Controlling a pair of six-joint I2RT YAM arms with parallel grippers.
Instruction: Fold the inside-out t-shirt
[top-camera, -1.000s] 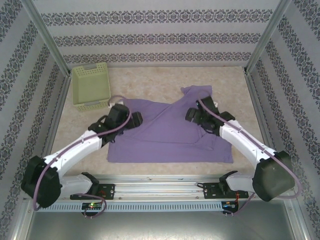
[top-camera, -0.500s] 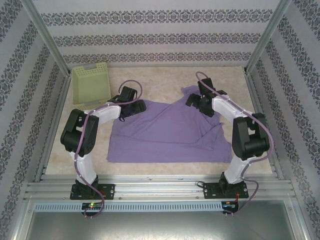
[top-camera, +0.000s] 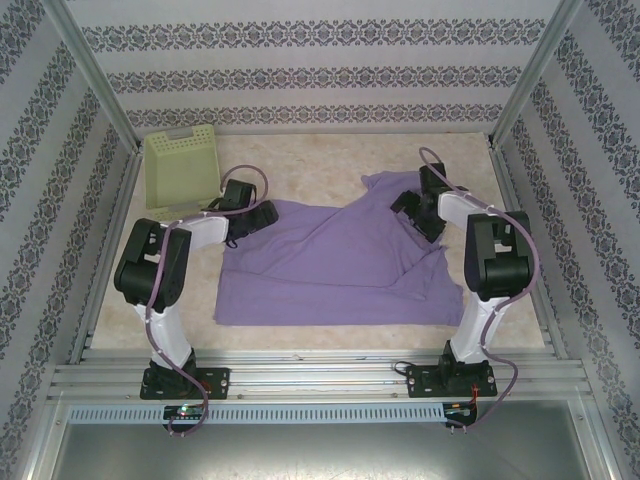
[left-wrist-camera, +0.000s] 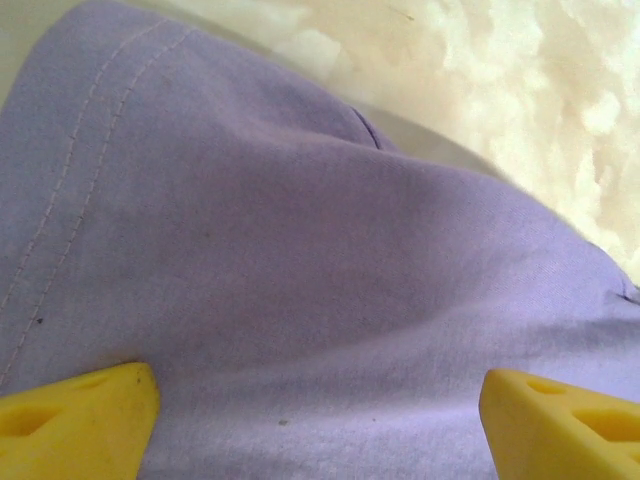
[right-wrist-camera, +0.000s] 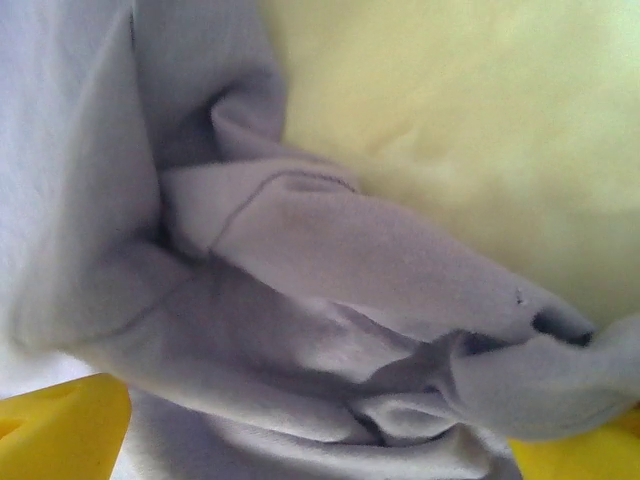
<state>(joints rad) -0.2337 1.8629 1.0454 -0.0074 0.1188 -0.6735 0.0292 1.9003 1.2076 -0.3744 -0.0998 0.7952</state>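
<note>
Top external: the inside-out t-shirt (top-camera: 340, 265) lies spread on the table (top-camera: 330, 165), just right of the basket (top-camera: 181, 170) and nearer the arms. The left gripper (top-camera: 268, 213) sits at the shirt corner beside the basket; the right gripper (top-camera: 405, 203) is well right of the basket.
Left wrist: yellow fingers (left-wrist-camera: 75, 415) stand wide apart over smooth purple cloth.
Right wrist: the jaws are wide, with bunched cloth lying loose between them.

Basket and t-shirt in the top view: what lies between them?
The left gripper and its wrist occupy most of that gap, the tip reaching the t-shirt's far-left corner beside the basket. The top view shows it.
</note>
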